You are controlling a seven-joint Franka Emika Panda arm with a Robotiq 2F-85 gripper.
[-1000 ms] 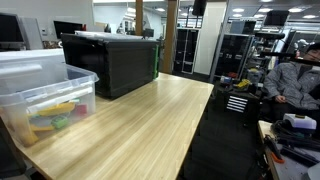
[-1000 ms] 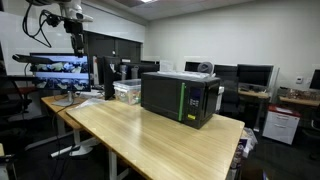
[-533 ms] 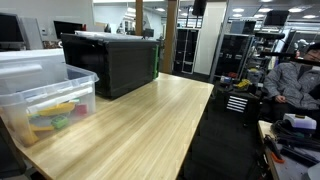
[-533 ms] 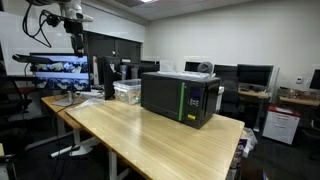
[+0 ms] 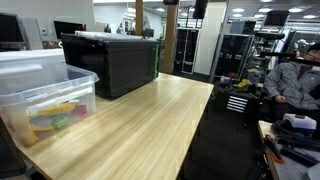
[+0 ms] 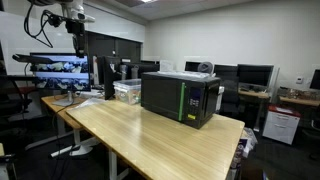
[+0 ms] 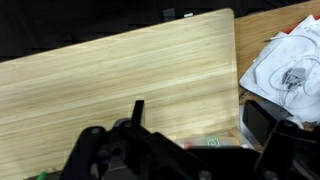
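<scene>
Overhead, end effector (image 7: 175, 140) hangs high above pale wood surface (image 7: 120, 70), fingers spread wide, holding nothing. Near one end of surface: clear bin (image 5: 45, 95), colourful items inside, just beside black microwave (image 5: 110, 62); both well below end effector. White crumpled bag (image 7: 285, 65) past surface edge in wrist view. Room: open-plan lab, monitors (image 6: 255, 74) on far desks, seated person (image 5: 290, 80), dark racks (image 5: 232, 55), ceiling lights on.

A shared office-lab: rows of desk monitors (image 6: 255, 73) at mid right, metal equipment racks (image 5: 232, 55) at upper right, ceiling panel lights (image 5: 270, 14), long wooden surface (image 5: 150, 120).
</scene>
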